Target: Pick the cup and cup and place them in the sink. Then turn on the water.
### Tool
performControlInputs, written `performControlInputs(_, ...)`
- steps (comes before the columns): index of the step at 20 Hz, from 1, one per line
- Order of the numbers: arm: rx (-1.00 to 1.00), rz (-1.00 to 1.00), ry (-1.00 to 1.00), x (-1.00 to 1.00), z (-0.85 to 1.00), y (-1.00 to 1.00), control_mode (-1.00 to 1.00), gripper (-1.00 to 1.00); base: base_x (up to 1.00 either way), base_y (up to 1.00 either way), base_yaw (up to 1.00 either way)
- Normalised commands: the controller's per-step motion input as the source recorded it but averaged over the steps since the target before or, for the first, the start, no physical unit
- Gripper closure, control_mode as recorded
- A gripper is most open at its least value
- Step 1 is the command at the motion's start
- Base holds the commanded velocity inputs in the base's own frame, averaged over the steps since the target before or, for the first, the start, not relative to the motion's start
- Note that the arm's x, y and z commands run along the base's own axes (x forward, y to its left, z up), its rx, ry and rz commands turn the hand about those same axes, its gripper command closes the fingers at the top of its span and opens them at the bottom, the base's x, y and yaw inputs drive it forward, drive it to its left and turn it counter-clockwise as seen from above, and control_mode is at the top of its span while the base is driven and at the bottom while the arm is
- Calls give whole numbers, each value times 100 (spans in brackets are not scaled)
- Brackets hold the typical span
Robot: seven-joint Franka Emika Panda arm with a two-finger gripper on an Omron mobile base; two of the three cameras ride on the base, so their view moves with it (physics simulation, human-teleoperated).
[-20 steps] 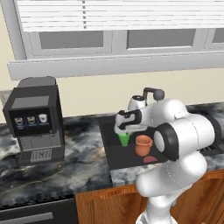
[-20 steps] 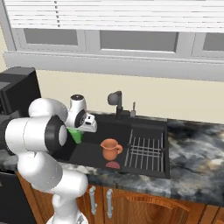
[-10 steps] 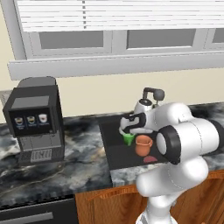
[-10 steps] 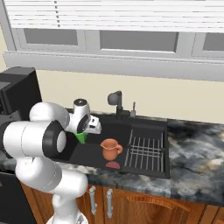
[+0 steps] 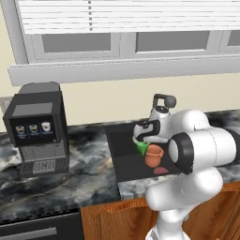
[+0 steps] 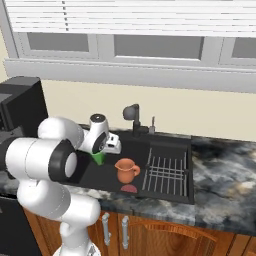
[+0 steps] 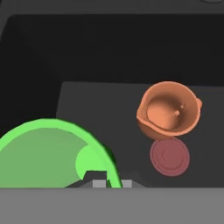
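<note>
Green cup (image 5: 142, 148) is hanging right under the gripper (image 5: 140, 140) over the left part of the black sink (image 5: 123, 161), and in the right base view the cup (image 6: 98, 158) peeks out just below the white hand (image 6: 102, 150). From the hand camera its bright rim (image 7: 61, 148) takes up the lower left, super close to the lens, so it looks gripped, but the fingertips are buried at the bottom edge and I honestly can't tell how the jaws sit on it.

Just beside the cup on the basin floor is the terracotta jug (image 5: 153, 156), upright, spout and handle visible from above (image 7: 169, 109). Near it there's a flat reddish round disc (image 7: 169, 156) on the sink floor, also visible close to the front wall (image 6: 129, 188).

Ribbed wire rack (image 6: 167, 175) fills the right side of the sink. Black faucet (image 6: 132, 113) stands at the back edge, no stream coming out. A black coffee machine (image 5: 37, 127) with 3 little cup icons sits on the marble counter (image 5: 84, 178) well off to the left.
</note>
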Motion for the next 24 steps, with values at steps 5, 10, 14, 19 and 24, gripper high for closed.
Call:
performControlInputs(5, 0, -1, 0, 14, 2, -1, -100, 100, 0, 0, 0)
performControlInputs(10, 0, 0, 0, 22, -7, 0, -100, 100, 0, 0, 0)
performControlInputs(14, 0, 0, 0, 18, -29, 0, -100, 100, 0, 0, 0)
performControlInputs(19, 0, 0, 0, 1, -39, 5, -100, 100, 0, 0, 0)
performControlInputs(24, 0, 0, 0, 0, -36, 19, -100, 100, 0, 0, 0)
